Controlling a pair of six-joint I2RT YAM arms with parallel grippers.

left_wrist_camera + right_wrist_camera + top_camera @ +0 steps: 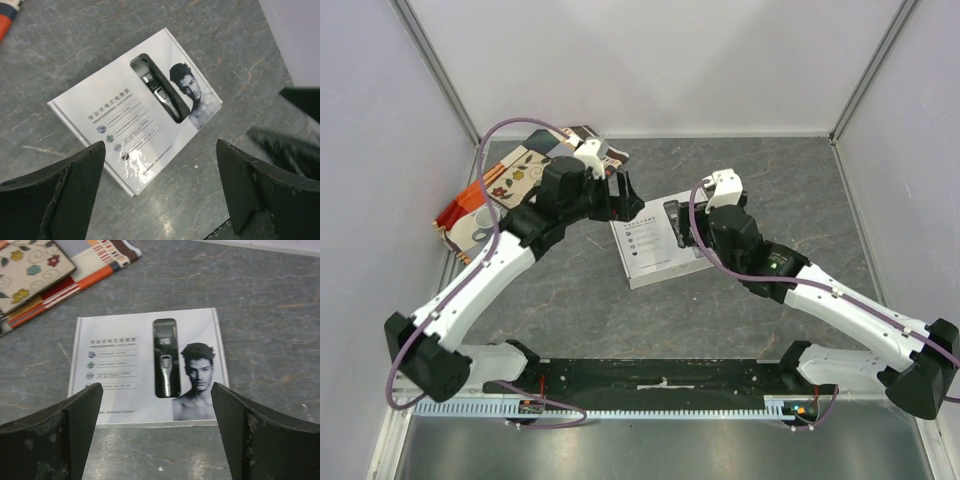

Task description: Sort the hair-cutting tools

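Observation:
A closed white box [655, 262] lies flat at the table's middle, printed with text and a man's portrait. Through its window I see the black-and-silver clipper [675, 222]. The box [115, 125] and clipper [157, 90] show in the left wrist view, and the box [115, 370] and clipper [165, 357] in the right wrist view. My left gripper [160, 195] is open and empty, hovering at the box's far left corner [626, 200]. My right gripper [155, 440] is open and empty, high above the box. Comb attachments, cylinder and cord are out of view.
A patterned cloth with orange, brown and floral print [490, 195] lies at the far left by the wall, and shows in the right wrist view [50, 275]. The right gripper's black fingers [290, 145] appear in the left wrist view. Grey walls enclose the table.

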